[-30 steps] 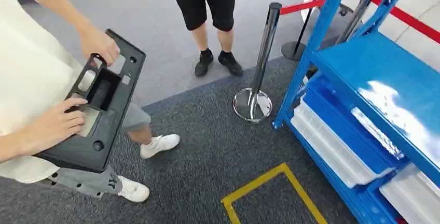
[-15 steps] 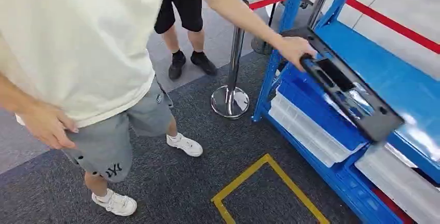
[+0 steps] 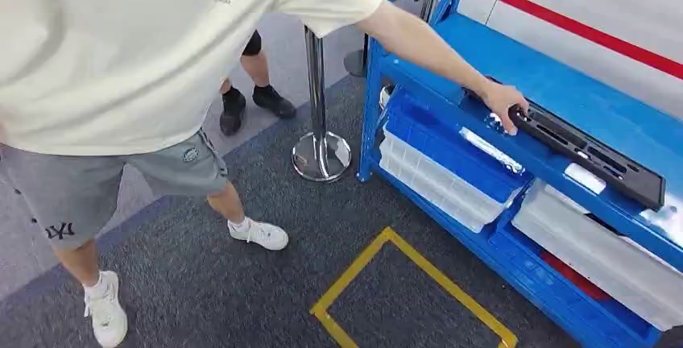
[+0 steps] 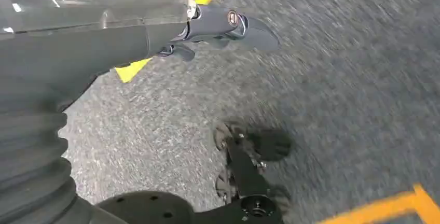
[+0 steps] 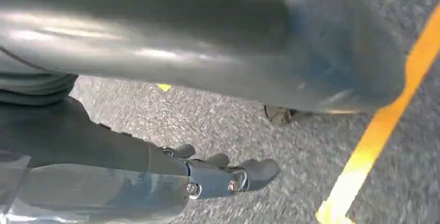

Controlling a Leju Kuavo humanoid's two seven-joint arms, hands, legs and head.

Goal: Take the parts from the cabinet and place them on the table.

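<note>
Grey carpet (image 3: 266,283) with a yellow taped square (image 3: 411,287) lies below me. At two o'clock stands the blue cabinet (image 3: 564,94), its far end cut off. A person's hand (image 3: 503,106) rests on the black part (image 3: 592,155) lying on its top shelf. My left hand (image 4: 223,27) and right hand (image 5: 223,175) hang over the carpet, blurred, holding nothing; their fingers lie open.

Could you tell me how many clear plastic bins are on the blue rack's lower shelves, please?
2: one clear bin under the rack's left end, another clear bin further right, running out of frame. More may be hidden.
</note>
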